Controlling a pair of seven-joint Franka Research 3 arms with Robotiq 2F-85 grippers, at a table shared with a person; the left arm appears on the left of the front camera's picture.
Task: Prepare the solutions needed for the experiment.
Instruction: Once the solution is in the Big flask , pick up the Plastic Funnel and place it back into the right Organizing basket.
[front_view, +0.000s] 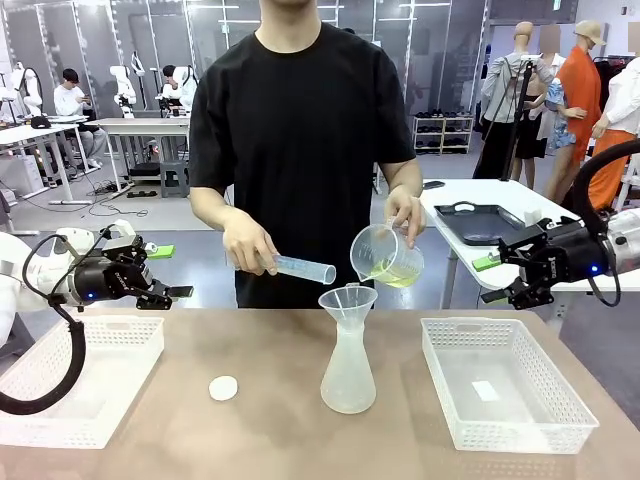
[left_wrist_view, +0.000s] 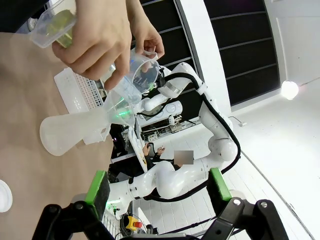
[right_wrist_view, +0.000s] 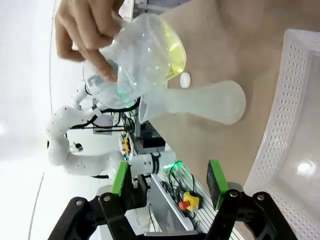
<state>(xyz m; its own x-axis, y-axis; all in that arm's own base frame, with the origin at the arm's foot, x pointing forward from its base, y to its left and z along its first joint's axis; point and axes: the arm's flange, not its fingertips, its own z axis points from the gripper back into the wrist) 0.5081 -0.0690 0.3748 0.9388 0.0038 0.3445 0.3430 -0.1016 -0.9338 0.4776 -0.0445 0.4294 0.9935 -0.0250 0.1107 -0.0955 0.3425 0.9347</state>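
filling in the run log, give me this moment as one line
actor: person's hand tilts beaker over funnel in flask | solution: yellow-green, shallow, in beaker | left claw: open, empty | right claw: open, empty

This is looking like a robotics lab sharing an open workroom. Two white robot arms, the left arm (front_view: 8, 280) and the right arm (front_view: 625, 228), are flanking a brown tabletop (front_view: 260, 350). A person (front_view: 300, 130) is standing there handling chemistry ware: a clear beaker (front_view: 385, 255) is holding yellow-green liquid (front_view: 398, 273) above a funnel (front_view: 348, 298) sitting in a frosted flask (front_view: 348, 375). White plastic baskets (front_view: 60, 400) are lying at both sides. Behind, people (front_view: 70, 98) are sitting at white work tables (front_view: 140, 125), cables (front_view: 105, 207) are trailing over the grey floor (front_view: 200, 250), and glass partitions (front_view: 150, 30) are lining the back. A yellow box with a red button (right_wrist_view: 188, 201) is sitting on a metal rail.
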